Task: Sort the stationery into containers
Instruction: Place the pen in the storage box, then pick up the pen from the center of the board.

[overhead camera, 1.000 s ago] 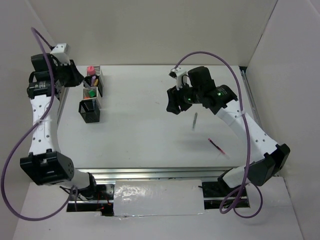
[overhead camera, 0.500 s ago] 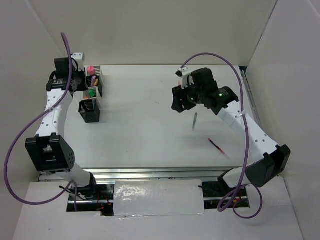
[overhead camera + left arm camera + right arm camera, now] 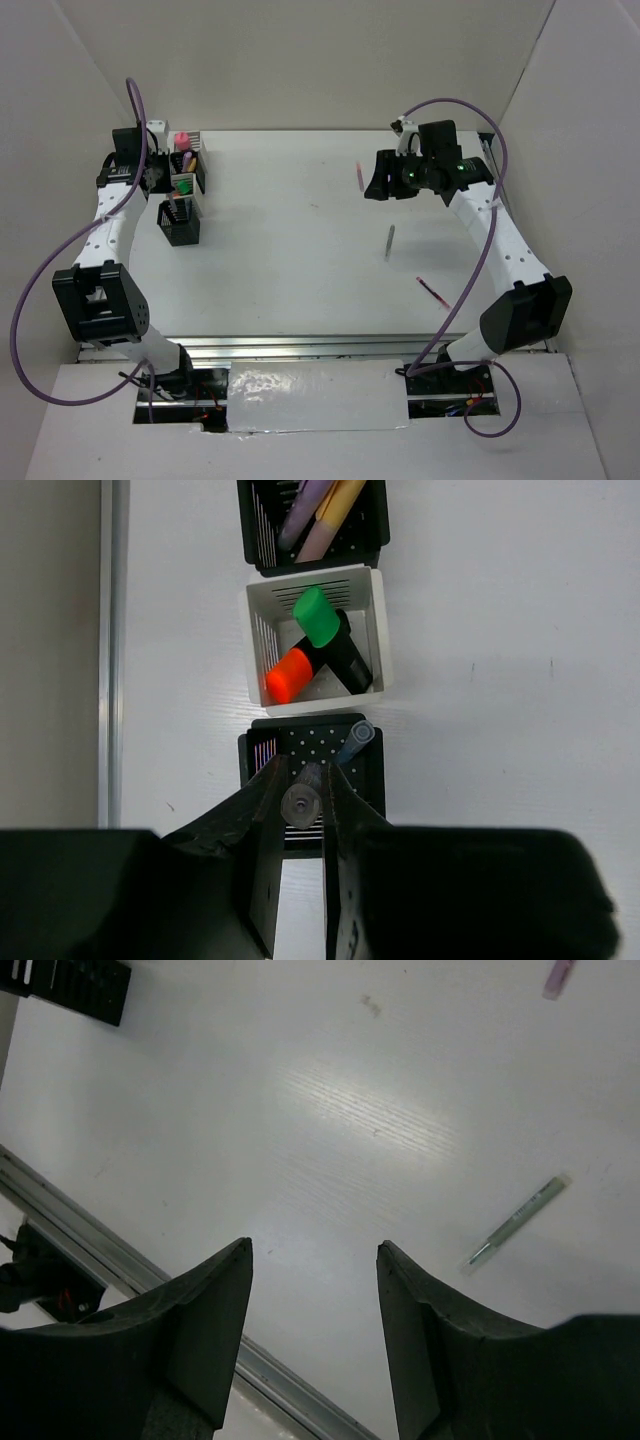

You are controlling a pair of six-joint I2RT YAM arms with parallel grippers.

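Note:
My left gripper is beside the cluster of mesh cups at the back left. In the left wrist view it is shut on a thin grey pen, seen end-on over the near black cup, which holds a blue pen. The white cup holds the green-capped and orange-capped markers. My right gripper is open and empty above the table. A pink pen, a grey pen and a red pen lie on the table.
The far black cup holds a pale purple and a yellow-orange marker. In the right wrist view my gripper hovers over bare table, with the grey pen to its right and the metal rail at the near edge. White walls surround the table.
My left gripper has come down by the cups with the pen. My right arm has moved back and to the right, uncovering the pink pen.

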